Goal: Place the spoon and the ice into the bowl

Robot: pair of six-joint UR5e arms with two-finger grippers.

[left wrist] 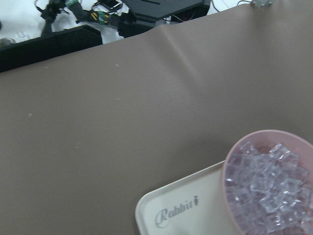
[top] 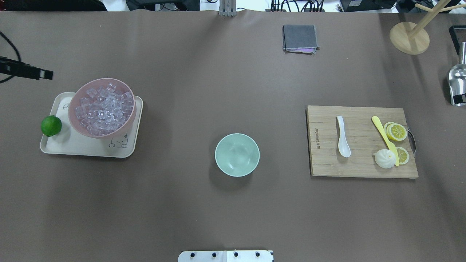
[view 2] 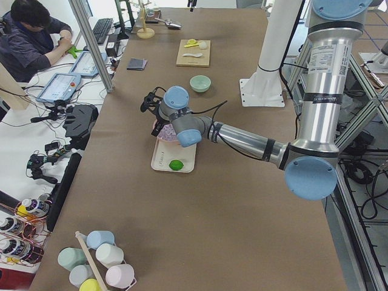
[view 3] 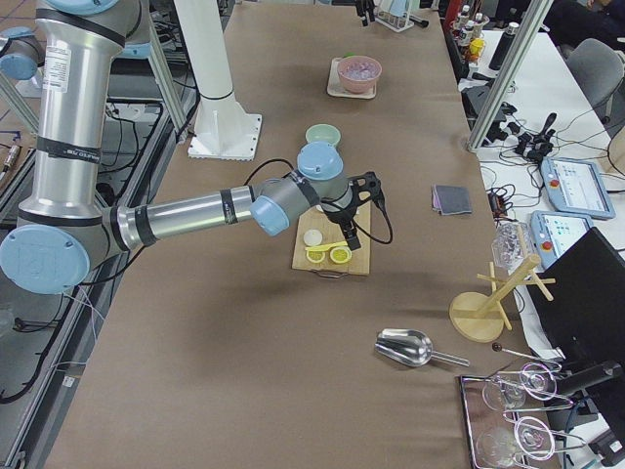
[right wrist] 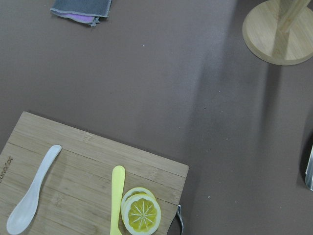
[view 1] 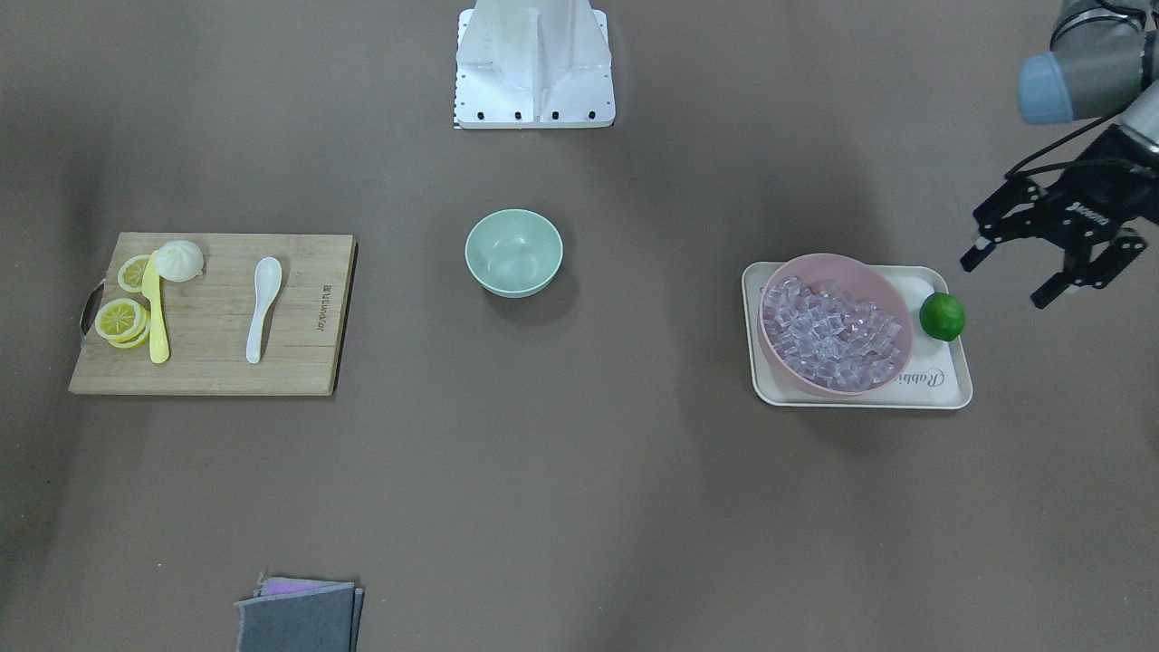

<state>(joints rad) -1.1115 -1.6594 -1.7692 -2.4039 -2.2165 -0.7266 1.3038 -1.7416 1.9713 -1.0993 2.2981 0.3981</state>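
Observation:
The white spoon (view 1: 263, 308) lies on the wooden cutting board (view 1: 208, 371); it also shows in the right wrist view (right wrist: 32, 196). The mint-green bowl (view 1: 513, 252) stands empty at the table's middle. Ice cubes (view 1: 833, 330) fill the pink bowl (view 1: 819, 261) on a cream tray (view 1: 942, 385). My left gripper (view 1: 1005, 281) is open and empty, in the air beside the tray, past the lime. My right gripper (view 3: 363, 210) shows mainly in the exterior right view, above the cutting board; I cannot tell whether it is open or shut.
A lime (view 1: 942, 316) sits on the tray. A yellow knife (view 1: 156, 312), lemon slices (view 1: 120, 319) and a white bun (view 1: 181, 260) lie on the board. A folded grey cloth (view 1: 299, 616), a wooden stand (top: 409, 36) and a metal scoop (top: 457, 83) sit farther off.

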